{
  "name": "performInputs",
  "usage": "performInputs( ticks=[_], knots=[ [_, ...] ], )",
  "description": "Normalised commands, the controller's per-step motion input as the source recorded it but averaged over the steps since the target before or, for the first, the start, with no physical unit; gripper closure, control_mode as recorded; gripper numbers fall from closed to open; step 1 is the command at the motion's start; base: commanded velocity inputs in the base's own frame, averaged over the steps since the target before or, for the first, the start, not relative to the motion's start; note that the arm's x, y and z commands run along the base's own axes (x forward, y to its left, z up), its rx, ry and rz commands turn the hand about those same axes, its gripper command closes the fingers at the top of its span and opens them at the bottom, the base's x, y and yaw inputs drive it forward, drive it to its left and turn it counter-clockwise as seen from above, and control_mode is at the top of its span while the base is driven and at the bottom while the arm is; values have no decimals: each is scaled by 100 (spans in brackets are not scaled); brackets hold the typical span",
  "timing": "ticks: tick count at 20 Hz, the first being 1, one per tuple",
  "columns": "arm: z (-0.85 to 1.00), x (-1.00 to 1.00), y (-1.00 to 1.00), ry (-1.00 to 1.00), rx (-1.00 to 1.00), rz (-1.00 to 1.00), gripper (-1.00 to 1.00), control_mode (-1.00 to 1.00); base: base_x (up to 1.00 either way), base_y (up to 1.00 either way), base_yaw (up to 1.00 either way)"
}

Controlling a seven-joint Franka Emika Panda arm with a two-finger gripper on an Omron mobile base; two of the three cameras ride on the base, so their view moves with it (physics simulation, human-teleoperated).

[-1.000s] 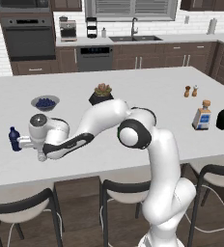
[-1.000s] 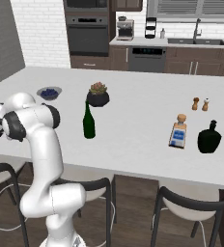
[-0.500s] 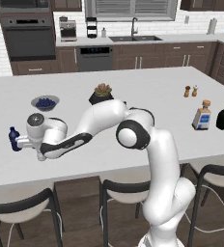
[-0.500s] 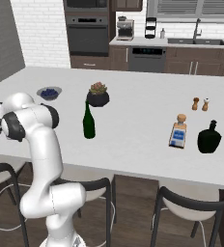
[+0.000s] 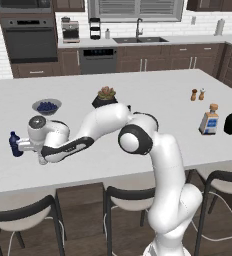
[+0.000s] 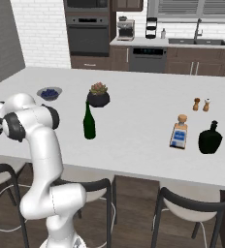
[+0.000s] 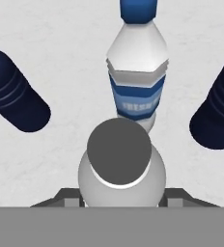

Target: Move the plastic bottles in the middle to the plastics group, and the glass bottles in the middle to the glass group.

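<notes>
On the white tabletop (image 7: 56, 38), the hand view shows four plastic bottles: two dark blue bottles (image 7: 15, 91), a clear bottle (image 7: 138, 82) whose blue label carries blurred, unreadable writing, and a greyish bottle (image 7: 121, 169) nearest the camera. The fingers (image 7: 51, 200) flank the greyish bottle; whether they clench it cannot be told. The green glass bottle (image 6: 88, 123) stands mid-table, well apart from two glass-group bottles (image 6: 180, 133).

In the hand view the two dark blue plastic bottles (image 7: 17, 99) (image 7: 215, 116) run off the left and right edges, and the clear bottle with the blue label (image 7: 137, 72) is cut at the top. The clear greyish bottle with a grey cap (image 7: 121, 169) hides the finger tips, so the grip cannot be judged.
</notes>
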Motion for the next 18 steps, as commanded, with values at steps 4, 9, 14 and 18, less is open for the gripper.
performInputs(
  ticks=[4,9,14,18],
  knots=[
    [0,0,0,0,0,0,100,-100,0,0,0],
    [0,0,0,0,0,0,100,-100,0,0,0],
    [0,0,0,0,0,0,-100,-100,0,0,0],
    [0,0,0,0,0,0,-100,-100,0,0,0]
  ],
)
